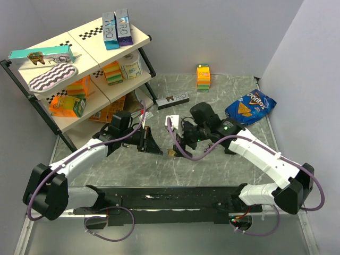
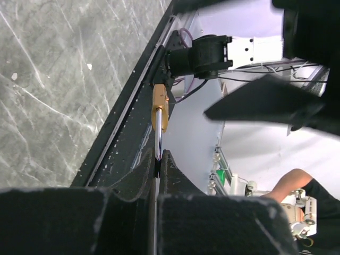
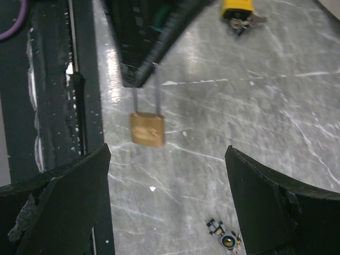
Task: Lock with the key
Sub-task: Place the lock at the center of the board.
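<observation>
The lock (image 3: 147, 129), a brass-yellow padlock, hangs by its thin shackle from my left gripper's fingers (image 3: 139, 66), above the table. In the left wrist view the left gripper (image 2: 158, 159) is shut on the shackle with the lock's body (image 2: 160, 109) beyond the tips. In the top view the lock (image 1: 171, 153) hangs between the left gripper (image 1: 154, 144) and the right gripper (image 1: 180, 139). The right gripper (image 3: 167, 151) is open and empty, just short of the lock. A tiny bunch of dark and gold pieces, apparently the key (image 3: 226, 237), lies on the table below it.
A yellow object with small silvery pieces (image 3: 237, 8) lies on the table beyond the left gripper. The black base rail (image 3: 53, 106) runs along the near edge. A shelf of boxes (image 1: 79, 79) stands back left, a black box (image 1: 174, 99), an orange box (image 1: 203, 77) and a chip bag (image 1: 249, 106) further back.
</observation>
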